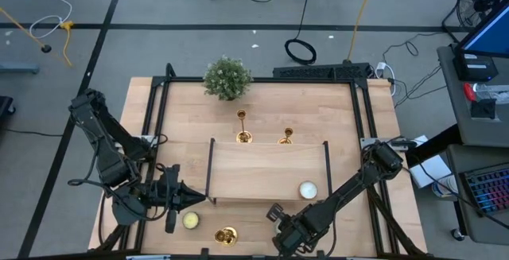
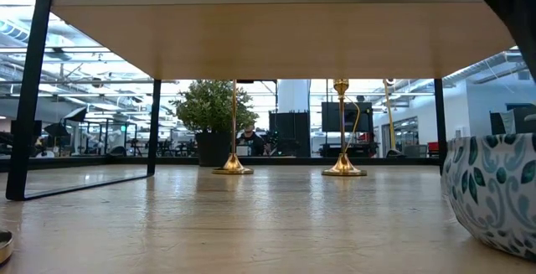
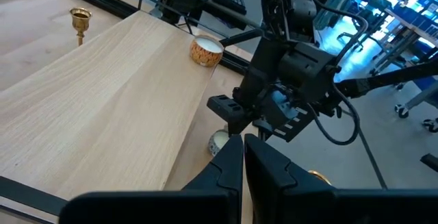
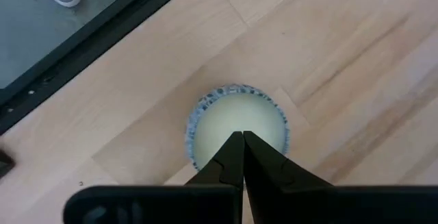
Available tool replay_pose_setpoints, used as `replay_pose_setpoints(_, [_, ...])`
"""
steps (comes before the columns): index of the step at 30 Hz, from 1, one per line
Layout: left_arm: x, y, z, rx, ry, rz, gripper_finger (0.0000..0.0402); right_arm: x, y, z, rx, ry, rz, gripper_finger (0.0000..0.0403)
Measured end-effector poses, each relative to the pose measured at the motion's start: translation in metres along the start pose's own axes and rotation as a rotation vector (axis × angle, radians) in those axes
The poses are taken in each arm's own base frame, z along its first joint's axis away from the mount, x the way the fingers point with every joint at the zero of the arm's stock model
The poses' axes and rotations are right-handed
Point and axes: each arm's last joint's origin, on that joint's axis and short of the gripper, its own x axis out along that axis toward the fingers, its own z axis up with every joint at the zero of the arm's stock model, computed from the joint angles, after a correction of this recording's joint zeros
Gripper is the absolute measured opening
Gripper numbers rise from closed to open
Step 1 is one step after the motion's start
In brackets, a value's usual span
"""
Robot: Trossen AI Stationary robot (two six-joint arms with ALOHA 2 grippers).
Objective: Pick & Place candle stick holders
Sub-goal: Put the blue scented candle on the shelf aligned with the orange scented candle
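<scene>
Two gold candle stick holders [image 1: 242,129] [image 1: 286,137] stand on their round bases on the table behind a raised wooden shelf [image 1: 262,168]; the low view shows them upright [image 2: 233,167] [image 2: 343,167]. A third gold holder [image 1: 226,234] sits by the table's near edge. My left gripper [image 1: 199,199] is shut and empty, level at the shelf's near left corner, and shows in its wrist view [image 3: 243,142]. My right gripper [image 4: 242,136] is shut and empty, pointing down above a blue-patterned candle [image 4: 237,125], clear of it.
A white candle [image 1: 308,189] sits on the shelf's near right corner. A pale yellow candle [image 1: 191,221] lies on the table near the third holder. A bushy green plant [image 1: 227,78] stands at the far edge. A black frame [image 1: 159,109] borders the table.
</scene>
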Motion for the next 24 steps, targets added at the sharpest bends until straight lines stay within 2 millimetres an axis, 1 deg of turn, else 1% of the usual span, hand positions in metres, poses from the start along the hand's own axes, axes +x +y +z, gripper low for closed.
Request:
replay_pose_setpoints(3, [0.0, 0.0, 0.0, 0.0, 0.0, 0.0, 0.0019, 0.001, 0.001, -0.001, 0.005, 0.001, 0.027, 0.0])
replay_pose_setpoints(13, [-0.001, 0.0, 0.0, -0.003, 0.001, -0.003, 0.0019, 0.011, 0.006, -0.009, 0.022, 0.033, 0.034, 0.0])
replay_pose_setpoints(19, [-0.001, -0.001, -0.001, -0.003, 0.002, -0.005, 0.0019, 0.011, 0.009, -0.009, 0.017, 0.037, 0.038, 0.0])
replay_pose_setpoints(24, [-0.001, -0.001, -0.001, -0.006, 0.002, -0.005, 0.0019, 0.01, 0.011, -0.009, 0.016, 0.031, 0.09, 0.0])
